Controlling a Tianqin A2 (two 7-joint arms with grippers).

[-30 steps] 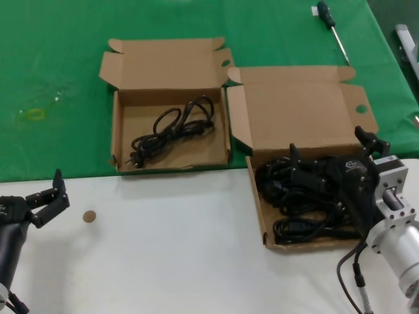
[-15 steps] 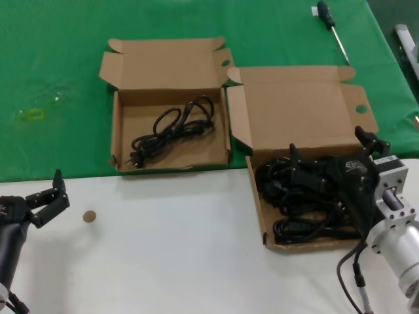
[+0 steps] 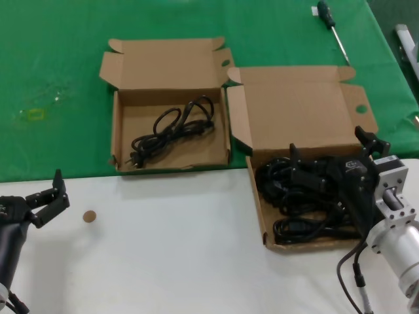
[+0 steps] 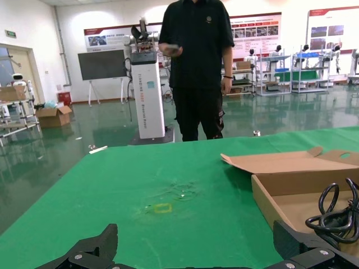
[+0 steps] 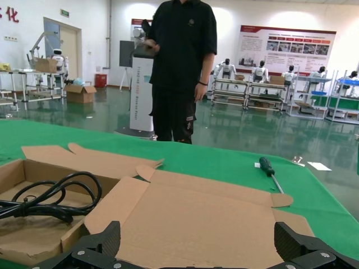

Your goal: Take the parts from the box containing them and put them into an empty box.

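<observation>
The larger box (image 3: 258, 203) sits at the right, its holed flap lid (image 3: 294, 114) laid back, with several coiled black cords (image 3: 294, 196) piled inside. My right gripper (image 3: 329, 147) hangs open just over that pile, with nothing seen between its fingers; the right wrist view shows the right gripper (image 5: 196, 244) facing the lid (image 5: 196, 218). The smaller box (image 3: 118, 131) lies at the left and holds one coiled cord (image 3: 173, 127). My left gripper (image 3: 60, 190) is open and parked over the white table at the near left, well short of the smaller box (image 4: 269, 196).
A green-handled screwdriver (image 3: 332, 26) lies on the green cloth (image 3: 52, 65) at the far right. A small brown disc (image 3: 89, 216) rests on the white table (image 3: 170, 261). A person in black (image 4: 196, 67) stands beyond the far edge.
</observation>
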